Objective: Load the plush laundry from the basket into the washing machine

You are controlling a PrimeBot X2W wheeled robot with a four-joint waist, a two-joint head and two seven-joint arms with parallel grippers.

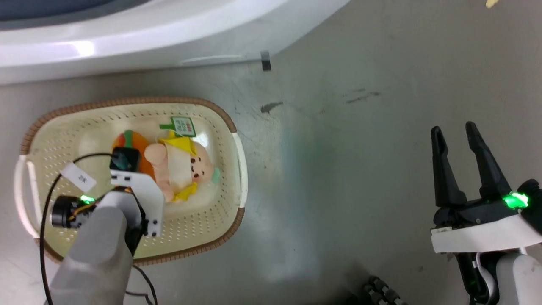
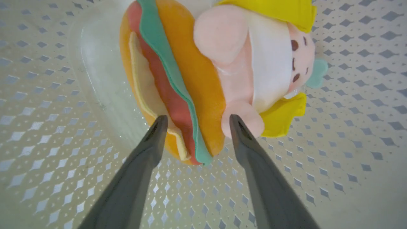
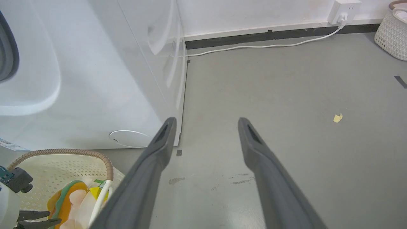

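The plush laundry (image 1: 178,165), a pink pig doll in yellow joined to an orange striped hot dog, lies in the cream basket (image 1: 220,123) on the floor, its green-white tag (image 1: 183,126) toward the washer. My left gripper (image 2: 197,122) is open, low inside the basket. Its fingertips straddle the near end of the hot dog and have not closed on it. In the head view my left wrist (image 1: 131,186) covers those fingers. My right gripper (image 1: 459,131) hangs open and empty over bare floor, far right of the basket. The white washing machine (image 1: 127,46) stands just beyond the basket.
The washer's side panel (image 3: 95,79) runs back to the wall. Along the wall lie a white cord (image 3: 254,47) and a socket block (image 3: 345,8). A white woven basket (image 3: 392,35) stands at the far right. A yellow scrap (image 3: 337,118) lies on the grey floor.
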